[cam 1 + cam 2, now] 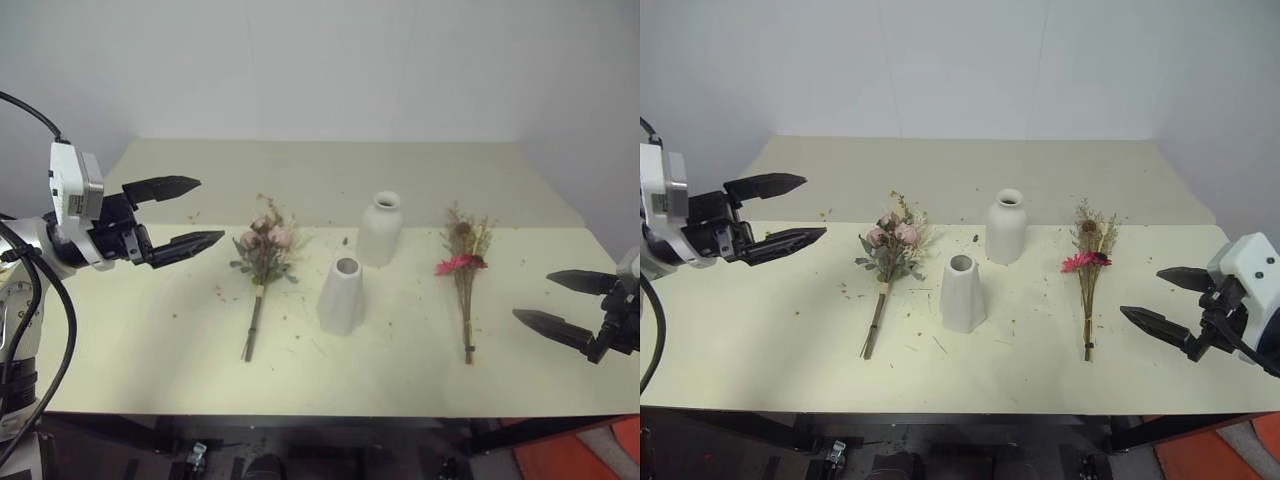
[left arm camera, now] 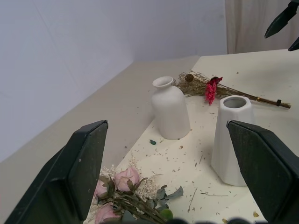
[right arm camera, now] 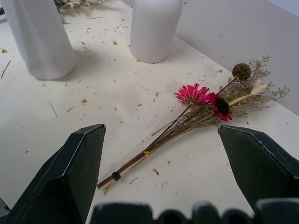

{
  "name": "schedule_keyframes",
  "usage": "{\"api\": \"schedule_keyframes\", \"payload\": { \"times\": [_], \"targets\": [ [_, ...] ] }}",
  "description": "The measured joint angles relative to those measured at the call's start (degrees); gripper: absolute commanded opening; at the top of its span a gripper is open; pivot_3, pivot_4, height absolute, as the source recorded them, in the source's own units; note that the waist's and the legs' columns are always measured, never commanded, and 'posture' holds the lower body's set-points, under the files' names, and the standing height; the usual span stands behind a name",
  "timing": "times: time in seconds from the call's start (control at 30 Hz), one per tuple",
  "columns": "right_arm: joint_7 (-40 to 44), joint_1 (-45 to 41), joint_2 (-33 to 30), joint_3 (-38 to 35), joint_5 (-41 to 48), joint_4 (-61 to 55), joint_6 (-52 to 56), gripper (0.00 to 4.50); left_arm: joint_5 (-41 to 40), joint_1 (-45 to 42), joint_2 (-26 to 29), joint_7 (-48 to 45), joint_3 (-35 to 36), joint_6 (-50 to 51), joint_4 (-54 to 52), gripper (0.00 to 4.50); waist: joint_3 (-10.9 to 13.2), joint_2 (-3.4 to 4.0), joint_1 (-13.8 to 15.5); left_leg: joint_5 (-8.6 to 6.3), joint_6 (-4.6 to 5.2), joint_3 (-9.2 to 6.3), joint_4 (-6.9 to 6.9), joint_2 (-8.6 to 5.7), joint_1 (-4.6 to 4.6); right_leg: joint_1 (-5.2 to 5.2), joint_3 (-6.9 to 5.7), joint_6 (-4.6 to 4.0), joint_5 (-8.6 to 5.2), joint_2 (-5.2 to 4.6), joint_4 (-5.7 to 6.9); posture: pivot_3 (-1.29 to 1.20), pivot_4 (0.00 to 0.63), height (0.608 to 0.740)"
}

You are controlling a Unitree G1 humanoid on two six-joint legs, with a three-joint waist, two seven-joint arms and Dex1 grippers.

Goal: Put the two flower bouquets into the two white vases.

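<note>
Two bouquets are laid flat on the table (image 1: 150, 330): roses (image 1: 265, 245) left of centre, daisies (image 1: 463, 262) right. Cone vase (image 1: 341, 295) and bottle vase (image 1: 381, 229) stand between. Left gripper (image 1: 185, 215) and right gripper (image 1: 550, 302) are spread apart, apparently empty.

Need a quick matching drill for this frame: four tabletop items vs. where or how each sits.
Items:
1. pale pink rose bouquet
2. tan dried-grass bouquet with magenta daisies
3. tapered white cone vase
4. rounded white bottle vase

States:
A. upright, nearer the table's front edge
B. lying flat, on the robot's right side
C. upright, farther back
D. lying flat, on the robot's left side

Pairs: 1-D, 2-B, 3-A, 4-C
</note>
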Motion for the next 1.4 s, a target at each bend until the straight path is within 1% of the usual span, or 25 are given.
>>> {"api": "schedule_keyframes", "payload": {
  "times": [0.13, 0.27, 0.43, 0.7, 0.8, 0.9, 0.97, 1.03, 1.1, 1.23, 1.3, 1.33, 1.4],
  "targets": [
    [0.22, -2.57, -0.02, -0.2, 2.22, 0.27, 0.04, 4.5, 0.71, 2.79, -0.17, 2.26, 0.87, -0.54, -1.43, 4.44, 0.0, -0.01, -0.19, 0.0, 0.0, 0.0, -0.01, 0.03, 0.01, -0.01, 0.0, 0.0, 0.0, 0.03, 0.0, 0.0, 0.15, 0.74],
    [0.21, -3.42, -0.23, -0.07, 2.17, 1.12, 0.03, 4.5, 0.77, 5.03, -0.11, 2.74, 2.41, -0.92, -1.54, 4.44, 0.0, -0.01, -0.02, 0.0, 0.0, 0.0, 0.01, 0.01, 0.0, 0.0, 0.01, 0.0, 0.0, 0.0, -0.01, 0.0, 0.15, 0.74],
    [0.18, -3.47, -0.43, 1.76, 1.45, 1.49, -0.03, 4.5, 0.89, 4.12, -0.05, 2.97, 2.43, -1.4, -1.46, 4.44, -0.01, -0.02, 0.29, 0.0, 0.0, 0.0, 0.01, 0.01, -0.01, 0.0, 0.0, 0.0, 0.0, 0.0, -0.01, 0.0, 0.15, 0.74],
    [0.12, -1.91, -0.42, 1.77, 0.91, 1.45, 0.02, 4.5, 0.84, 3.54, -0.19, 2.71, 2.31, -1.67, -1.32, 4.44, -0.01, -0.02, 0.09, 0.0, 0.0, 0.0, 0.01, 0.01, 0.0, 0.0, 0.0, 0.0, 0.0, 0.01, 0.01, 0.0, 0.15, 0.74],
    [-1.78, -2.83, -1.1, 2.8, -0.1, 1.69, 1.16, 4.5, 0.62, 1.66, -0.83, 1.95, 0.96, -1.71, -1.15, 4.44, -0.02, -0.03, 0.1, 0.0, 0.0, 0.0, 0.02, 0.0, 0.02, 0.02, 0.0, 0.0, 0.0, 0.01, 0.01, 0.0, 0.15, 0.74],
    [-4.86, -6.09, -1.95, 5.78, -0.26, 2.59, 4.15, 4.5, 1.05, -3.03, -1.58, -0.9, -3.08, -3.18, 0.39, 4.44, -0.04, -0.06, 0.07, 0.0, 0.0, 0.0, 0.04, 0.0, 0.03, 0.05, 0.0, 0.01, 0.01, 0.02, 0.02, 0.0, 0.15, 0.74],
    [-6.76, -8.68, -2.31, 9.43, -0.05, 2.87, 6.99, 4.5, 2.69, -10.34, -3.39, -2.98, -7.55, -3.72, 4.25, 4.44, -0.04, -0.07, 0.33, 0.01, 0.0, -0.05, 0.07, -0.02, -0.01, 0.05, -0.03, 0.02, 0.03, 0.03, 0.0, 0.0, 0.15, 0.74],
    [-8.65, -10.68, -3.48, 14.04, -0.43, 2.78, 9.83, 4.5, 3.87, -16.49, -4.28, -5.5, -11.98, -3.25, 7.26, 4.44, -0.05, -0.08, 0.32, 0.01, 0.0, -0.06, 0.08, -0.06, -0.06, 0.05, -0.02, 0.03, 0.03, 0.0, -0.04, 0.0, 0.15, 0.74],
    [-10.95, -13.05, -3.21, 18.08, -0.78, 3.29, 12.62, 4.5, 6.31, -21.73, -4.83, -9.08, -16.81, -2.98, 10.74, 4.44, -0.06, -0.09, 0.17, 0.0, 0.01, -0.05, 0.07, -0.1, -0.14, -0.02, -0.01, 0.03, 0.03, -0.03, -0.05, 0.0, 0.15, 0.74],
    [-18.34, -22.2, 0.61, 24.12, -1.16, 6.21, 21.01, 4.5, 12.04, -31.81, -9.56, -13.38, -24.04, -3.89, 20.96, 4.44, -0.06, -0.1, -0.15, 0.01, 0.01, -0.09, 0.11, -0.11, -0.26, -0.15, -0.01, 0.01, 0.08, -0.02, -0.04, 0.0, 0.15, 0.74],
    [-23.25, -27.23, 4.61, 26.38, -2.42, 9.0, 25.33, 4.5, 14.47, -36.35, -12.77, -15.41, -26.37, -5.53, 26.22, 4.44, -0.06, -0.11, -0.21, 0.01, 0.01, -0.11, 0.12, -0.11, -0.26, -0.13, -0.03, 0.0, 0.07, -0.01, -0.04, 0.0, 0.15, 0.74],
    [-25.65, -29.56, 7.2, 26.99, -2.92, 10.68, 27.41, 4.5, 15.96, -38.04, -14.45, -16.32, -27.56, -6.77, 28.45, 4.44, -0.06, -0.1, -0.22, 0.01, 0.01, -0.1, 0.11, -0.12, -0.26, -0.14, -0.02, -0.01, 0.08, -0.02, -0.03, 0.0, 0.15, 0.74],
    [-28.42, -31.61, 9.74, 27.93, -3.24, 12.27, 30.25, 4.5, 17.62, -39.14, -15.93, -17.78, -28.87, -8.43, 30.8, 4.44, -0.04, -0.06, -0.24, 0.0, 0.03, -0.11, 0.06, -0.12, -0.32, -0.23, -0.01, -0.25, 0.21, -0.02, 0.01, 0.0, 0.15, 0.74]
  ]
}}
